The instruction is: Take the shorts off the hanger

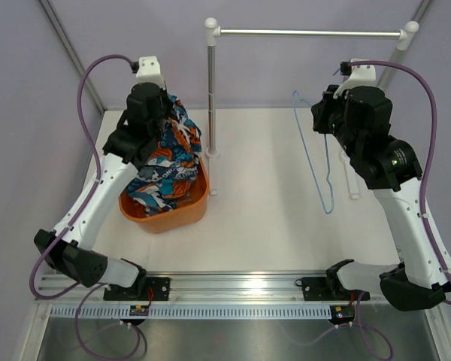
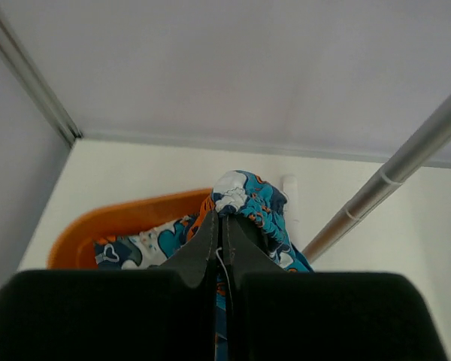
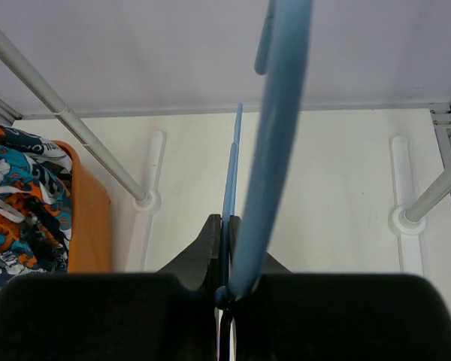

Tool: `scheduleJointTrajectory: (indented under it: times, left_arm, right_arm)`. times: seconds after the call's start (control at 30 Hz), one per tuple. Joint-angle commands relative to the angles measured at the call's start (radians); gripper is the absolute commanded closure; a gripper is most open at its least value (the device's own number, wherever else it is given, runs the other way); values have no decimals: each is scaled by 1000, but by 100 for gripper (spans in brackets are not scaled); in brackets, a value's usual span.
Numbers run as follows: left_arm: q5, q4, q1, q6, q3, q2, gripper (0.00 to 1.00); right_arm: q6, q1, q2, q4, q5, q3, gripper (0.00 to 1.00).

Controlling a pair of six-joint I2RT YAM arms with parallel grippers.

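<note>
The shorts (image 1: 169, 162), teal, orange, white and dark blue, hang from my left gripper (image 1: 159, 120) down into the orange basket (image 1: 173, 214). In the left wrist view my left gripper (image 2: 224, 226) is shut on the shorts (image 2: 248, 199). The light-blue wire hanger (image 1: 316, 162) is bare and held off the table by my right gripper (image 1: 332, 124). In the right wrist view my right gripper (image 3: 225, 226) is shut on the hanger's wire (image 3: 274, 143).
A silver rail (image 1: 308, 33) with white end caps stands on two posts; the left post (image 1: 211, 98) rises just right of the basket. The right post's base (image 3: 406, 218) is on the table. Cage walls close the left and back.
</note>
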Motion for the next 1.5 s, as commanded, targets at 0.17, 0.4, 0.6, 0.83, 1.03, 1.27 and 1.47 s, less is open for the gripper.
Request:
scheduleJointTrajectory:
  times: [0.17, 0.4, 0.6, 0.83, 1.03, 1.27, 1.47]
  left_arm:
    - [61, -16, 140, -475, -390, -210, 97]
    - [226, -28, 209, -605, -559, -282, 60]
    - [380, -39, 233, -576, -573, -326, 1]
    - [405, -185, 233, -480, -432, -375, 1]
    - [481, -200, 233, -411, -421, -464, 1]
    - [619, -214, 233, -302, -444, -558, 1]
    - [621, -211, 232, -257, -482, -610, 1]
  right_arm:
    - [-3, -5, -32, 20, -56, -11, 100]
    - [-36, -5, -2, 5, -142, 20, 100]
    - [-57, -3, 31, 25, -179, 30, 100]
    - [-125, -3, 85, 51, -298, 62, 100]
    - [-215, -44, 149, 62, -406, 139, 100]
    - [-214, -129, 241, 117, -576, 225, 100]
    - [-227, -130, 388, 65, -530, 417, 100]
